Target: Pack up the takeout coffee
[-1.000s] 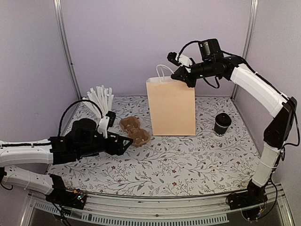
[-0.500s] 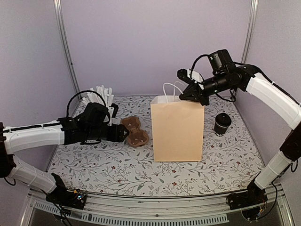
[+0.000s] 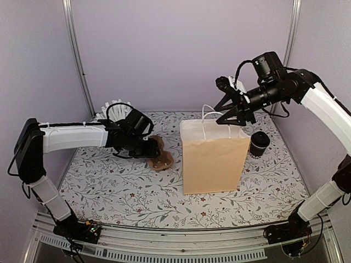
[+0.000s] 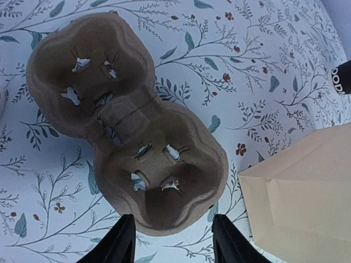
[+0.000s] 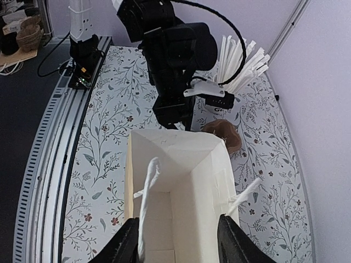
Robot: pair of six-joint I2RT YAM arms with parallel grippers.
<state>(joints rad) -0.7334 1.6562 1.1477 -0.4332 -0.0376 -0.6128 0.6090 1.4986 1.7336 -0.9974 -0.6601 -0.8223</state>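
Step in hand, as we judge it: setting up, not yet packing. The paper bag [image 3: 213, 159] stands upright mid-tabletop [image 3: 263, 189] with its mouth open.

Right end effector [image 5: 181, 244] hovers over the bag mouth. Its fingers are parted about halfway and grip nothing, and the white handles [image 5: 147, 189] hang loose below it.

Left end effector [image 4: 173, 241] sits low over the near end of the brown cup carrier [image 4: 131, 120]. Its fingers are partly open and flank that end. We see no grip on it, and cannot tell if they touch.

The takeout coffee [image 3: 258, 143] stands on the tabletop just right of the bag, partly behind its edge and well apart from both end effectors. It is upright, lid on top, with its long axis vertical.

The carrier lies flat, wells up. In the left wrist view its long axis runs diagonally, one well nearest the fingers.

Next move, in our judgement: pinch the carrier wall squarely, then seat the cup in a well without tipping it. The bag is light and could topple if nudged.
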